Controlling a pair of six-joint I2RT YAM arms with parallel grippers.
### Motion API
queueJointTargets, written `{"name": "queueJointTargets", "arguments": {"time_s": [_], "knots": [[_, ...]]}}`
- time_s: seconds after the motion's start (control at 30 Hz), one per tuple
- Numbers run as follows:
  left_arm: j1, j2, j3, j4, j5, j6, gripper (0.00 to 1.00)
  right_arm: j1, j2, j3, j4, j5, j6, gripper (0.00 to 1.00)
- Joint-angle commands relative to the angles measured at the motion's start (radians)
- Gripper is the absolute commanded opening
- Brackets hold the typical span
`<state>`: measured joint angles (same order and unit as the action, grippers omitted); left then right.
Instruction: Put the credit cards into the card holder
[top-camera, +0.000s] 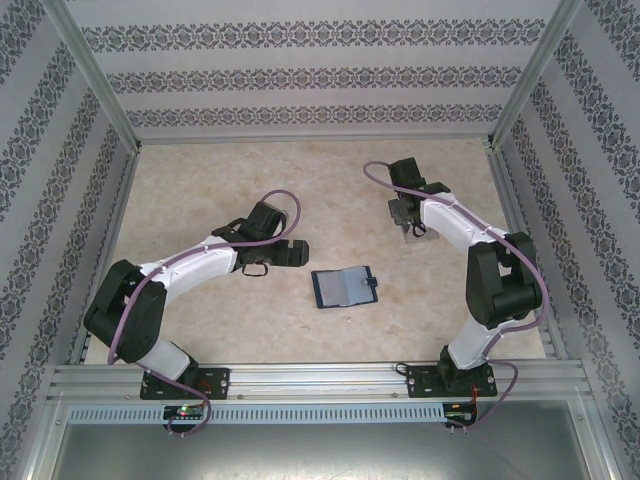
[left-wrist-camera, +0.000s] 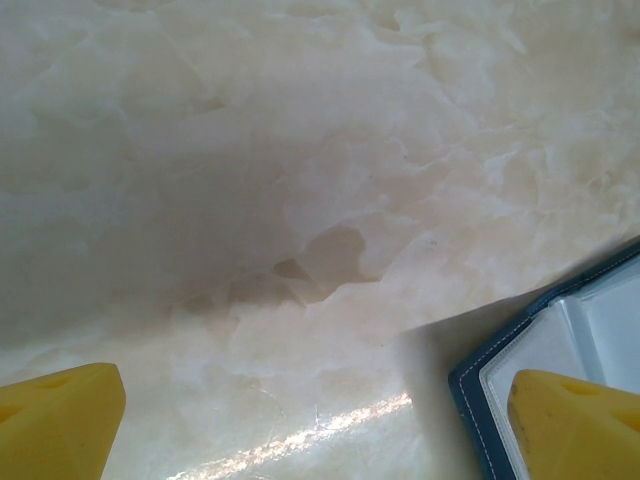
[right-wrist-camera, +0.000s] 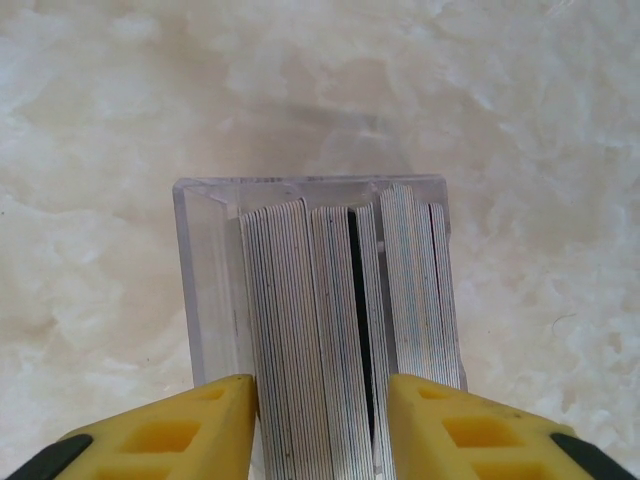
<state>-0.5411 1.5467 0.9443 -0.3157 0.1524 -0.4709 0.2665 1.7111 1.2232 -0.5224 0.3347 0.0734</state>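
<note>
The credit cards (right-wrist-camera: 300, 300) stand on edge, packed side by side in a clear plastic rack (right-wrist-camera: 205, 290); their edges look pale grey, with one dark gap among them. My right gripper (right-wrist-camera: 322, 400) reaches down over the rack at the back right (top-camera: 410, 225). Its yellow fingers (right-wrist-camera: 200, 430) straddle a thick bundle of cards, and more cards stand outside the right finger. The card holder (top-camera: 345, 287), navy with clear pockets, lies open flat at the table's middle. My left gripper (top-camera: 278, 258) hovers just left of it, wide open (left-wrist-camera: 315, 400), one fingertip over the holder's corner (left-wrist-camera: 470, 395).
The marbled table (top-camera: 250, 180) is fenced by patterned walls and an aluminium frame rail (top-camera: 320, 378) along the near edge. The clear rack stands near the right wall.
</note>
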Motion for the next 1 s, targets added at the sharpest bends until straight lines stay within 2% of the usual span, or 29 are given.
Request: {"name": "queueJointTargets", "arguments": {"time_s": [0.0, 0.2, 0.4, 0.63, 0.7, 0.87, 0.97], "knots": [[0.009, 0.023, 0.014, -0.005, 0.027, 0.018, 0.98, 0.016, -0.043, -0.026, 0.032, 0.058, -0.003, 0.36], [0.01, 0.031, 0.021, -0.005, 0.06, 0.036, 0.98, 0.021, -0.061, -0.038, 0.043, 0.086, 0.007, 0.33], [0.009, 0.031, 0.009, 0.001, 0.087, 0.049, 0.97, 0.019, -0.071, -0.062, 0.047, 0.057, 0.008, 0.16], [0.009, 0.05, 0.03, -0.041, 0.101, 0.068, 0.96, 0.015, -0.124, -0.092, 0.068, -0.039, 0.018, 0.02], [0.01, 0.045, 0.028, -0.037, 0.134, 0.065, 0.96, 0.014, -0.154, -0.105, 0.08, -0.049, 0.02, 0.0], [0.009, 0.03, -0.016, 0.041, 0.299, 0.037, 0.95, 0.009, -0.241, -0.134, 0.11, -0.119, 0.034, 0.0], [0.01, 0.026, -0.018, 0.033, 0.332, 0.027, 0.93, 0.006, -0.298, -0.147, 0.095, -0.195, 0.059, 0.0]]}}
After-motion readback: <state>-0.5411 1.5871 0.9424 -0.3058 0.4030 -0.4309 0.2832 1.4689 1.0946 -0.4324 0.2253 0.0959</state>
